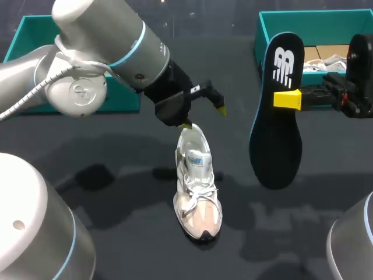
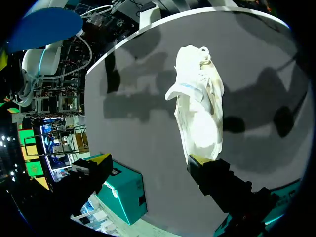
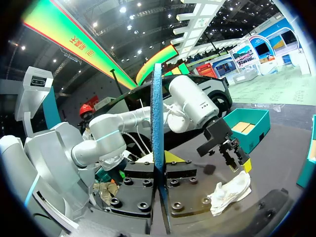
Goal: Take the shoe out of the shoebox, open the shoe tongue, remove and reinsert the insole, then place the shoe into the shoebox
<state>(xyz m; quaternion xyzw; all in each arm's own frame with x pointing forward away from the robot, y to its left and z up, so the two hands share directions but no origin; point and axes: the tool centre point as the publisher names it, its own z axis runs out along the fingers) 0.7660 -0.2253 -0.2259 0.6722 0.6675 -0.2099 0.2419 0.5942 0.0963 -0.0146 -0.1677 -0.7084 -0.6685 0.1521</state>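
Shoe [image 1: 197, 185] lies on its sole near the middle of the table [image 1: 116, 233], with the toe toward the near edge, outside the shoebox [image 1: 274, 23] that stands at the far right corner. The insole [image 1: 278, 122] is also out of the shoe. The right gripper [image 1: 287, 99] pinches it by one long edge and holds it upright between shoe and shoebox; whether its lower end touches the table I cannot tell. The left gripper [image 1: 204, 117] hangs above the heel with its fingers spread wide. Both tips are in free air, so nothing grips the shoe. I think the danger is in the reinsertion. The insole is long and soft and is held at only one place, so it may bend or turn in the pinch when its end meets the opening. The shoe is light and not held, so a push from the insole could slide it or tip it on its side. The tongue could also fall back and close the way in.
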